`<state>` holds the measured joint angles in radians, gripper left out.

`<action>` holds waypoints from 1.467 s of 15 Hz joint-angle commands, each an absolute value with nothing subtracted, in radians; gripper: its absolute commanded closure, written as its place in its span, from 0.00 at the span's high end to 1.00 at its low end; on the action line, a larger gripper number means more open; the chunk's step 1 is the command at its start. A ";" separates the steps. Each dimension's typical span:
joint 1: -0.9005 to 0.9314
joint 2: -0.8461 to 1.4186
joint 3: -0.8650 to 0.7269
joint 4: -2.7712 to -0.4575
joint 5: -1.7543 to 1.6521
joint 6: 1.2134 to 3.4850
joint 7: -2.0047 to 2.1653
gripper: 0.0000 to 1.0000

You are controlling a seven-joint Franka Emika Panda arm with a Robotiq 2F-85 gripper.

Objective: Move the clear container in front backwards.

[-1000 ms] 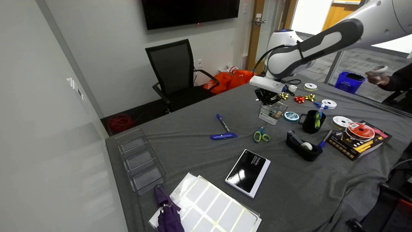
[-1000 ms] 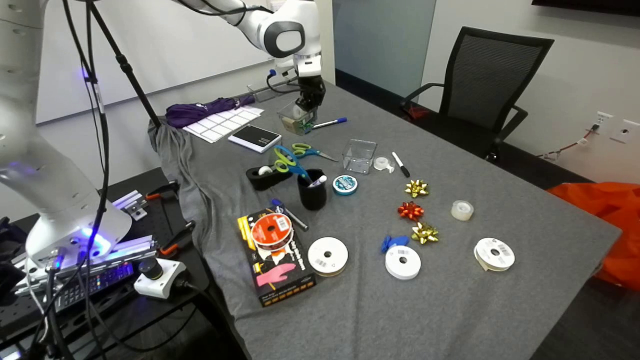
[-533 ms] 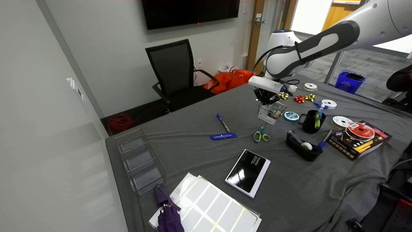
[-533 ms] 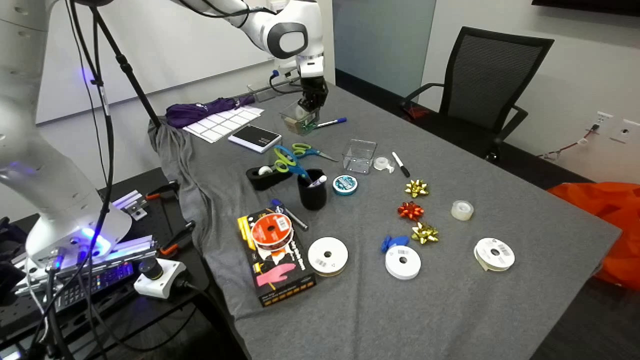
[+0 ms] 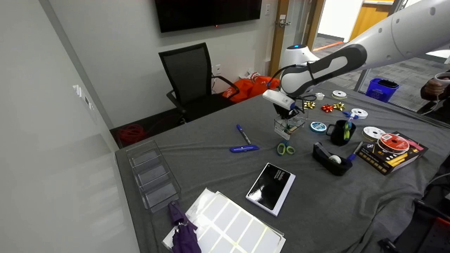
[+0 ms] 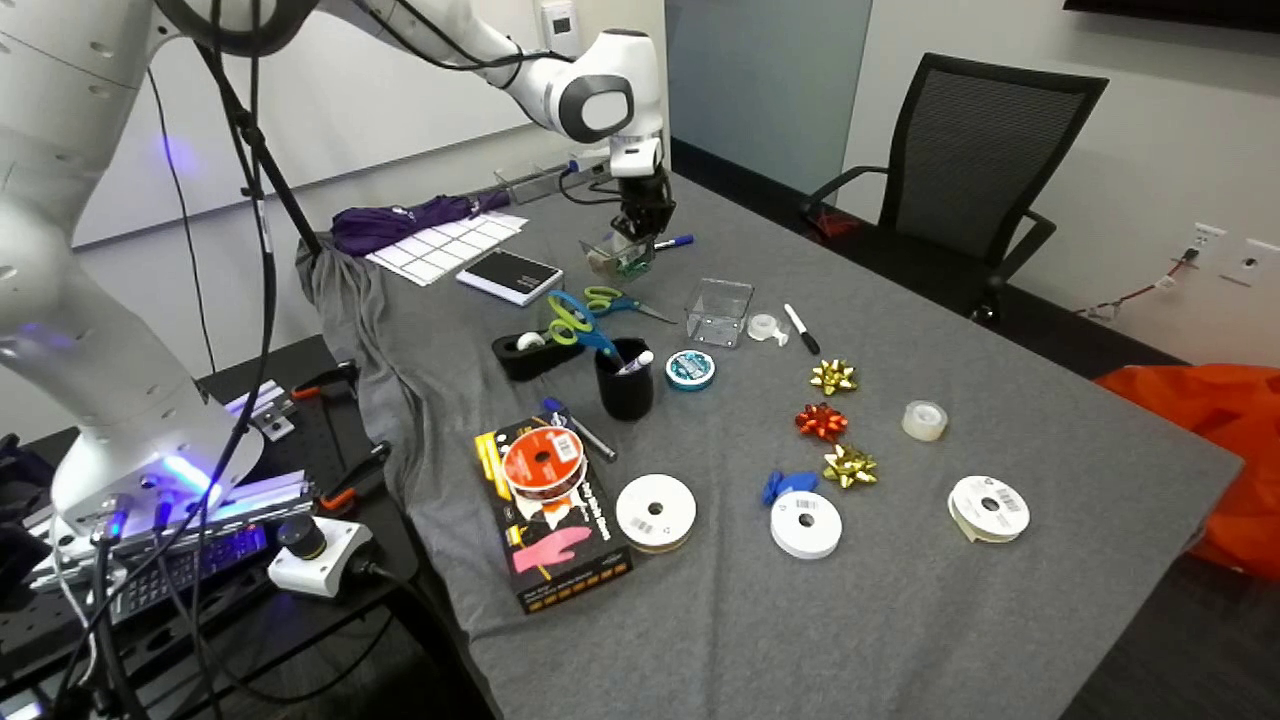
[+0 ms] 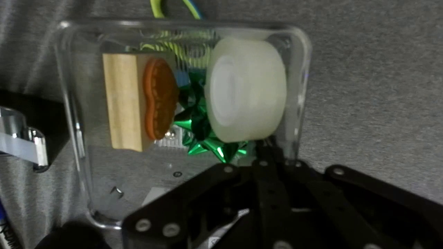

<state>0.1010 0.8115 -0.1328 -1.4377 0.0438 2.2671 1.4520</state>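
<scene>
Beneath the gripper (image 7: 281, 157) is the clear container (image 7: 79, 136), one side apparently pinched.

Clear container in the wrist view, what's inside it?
A wooden block, green bow and tape roll. The jaws cover the container's lower right, so anything there is hidden.

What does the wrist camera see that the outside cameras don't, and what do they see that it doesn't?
Only the wrist view clearly shows the orange face of the wooden stamp and the spiky green gift bow; outside, those are tiny blurs. Only the exterior views show the purple umbrella, the red gift bow and the mesh chair. Both kinds share the tool, the clear container it holds, and the black tape dispenser, only partly in the wrist view.
</scene>
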 commanded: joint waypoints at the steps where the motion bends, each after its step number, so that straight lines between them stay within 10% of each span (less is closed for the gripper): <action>1: 0.111 0.928 -0.157 -1.268 0.035 2.207 1.543 0.01; 14: 0.081 1.174 -0.168 -0.877 0.010 2.081 1.702 0.01; 16: 0.079 1.204 -0.174 -0.832 -0.005 2.057 1.702 0.29; 22: 0.070 1.245 -0.170 -0.752 -0.039 1.984 1.685 0.60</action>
